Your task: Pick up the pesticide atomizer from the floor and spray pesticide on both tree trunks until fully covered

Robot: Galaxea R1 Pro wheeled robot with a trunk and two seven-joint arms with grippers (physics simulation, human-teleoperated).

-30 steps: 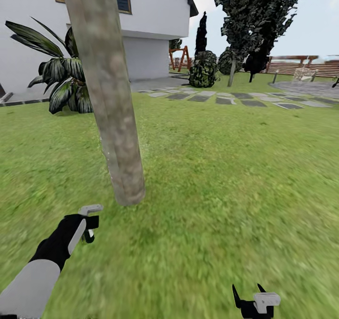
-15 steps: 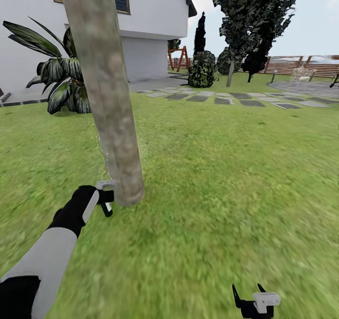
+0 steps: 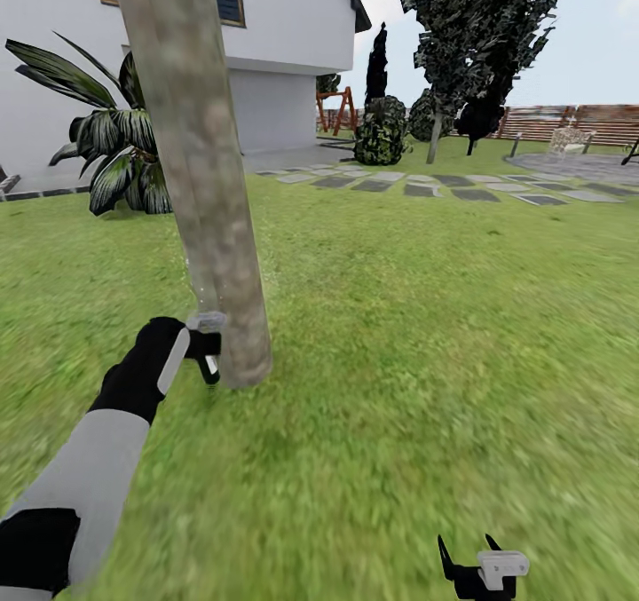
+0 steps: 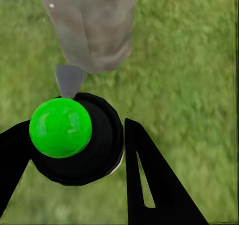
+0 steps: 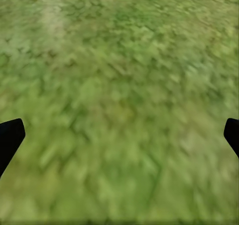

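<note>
We hold the pesticide atomizer (image 4: 74,137) in our left gripper (image 3: 206,345), its two dark fingers (image 4: 149,180) clamped on either side of the bottle, and the pale nozzle points at the near tree trunk (image 3: 200,166), which stands at about twelve o'clock from that gripper and right beside it, almost touching at the foot. The trunk's long axis runs close to upright with a slight lean, so the spray will likely need to travel up along it; the left arm is plainly the nearer one. Seen from the wrist, the atomizer looks like a round black body with a bright green ball on it and a grey tip aimed at the bark. Our right gripper (image 3: 479,565) hangs low at five o'clock over the grass lawn (image 3: 426,335), fingers spread with nothing between them. The second tree (image 3: 479,42) stands well apart at one o'clock, by the wooden fence (image 3: 568,122)
</note>
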